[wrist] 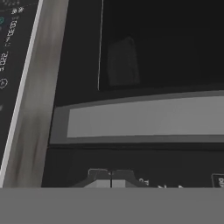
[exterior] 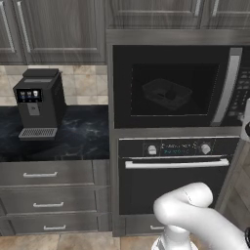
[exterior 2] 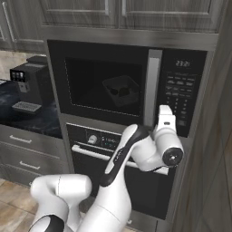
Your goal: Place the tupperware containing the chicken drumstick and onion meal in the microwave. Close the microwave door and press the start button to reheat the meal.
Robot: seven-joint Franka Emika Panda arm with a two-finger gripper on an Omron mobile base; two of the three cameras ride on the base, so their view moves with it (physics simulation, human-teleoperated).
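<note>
Tupperware [exterior 2: 121, 90] inside microwave [exterior: 122, 88], dark food pieces in it; microwave door [exterior 2: 104, 86] shut; gripper [wrist: 111, 179] closed, empty, at keypad [exterior 2: 180, 97].

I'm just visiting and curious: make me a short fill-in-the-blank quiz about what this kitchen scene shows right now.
1. The microwave door is ____.
2. The tupperware sits ____ the microwave.
3. The gripper fingers are ____, up by the keypad.
4. On the counter stands a ____ machine.

Missing: closed; inside; shut; coffee
</note>
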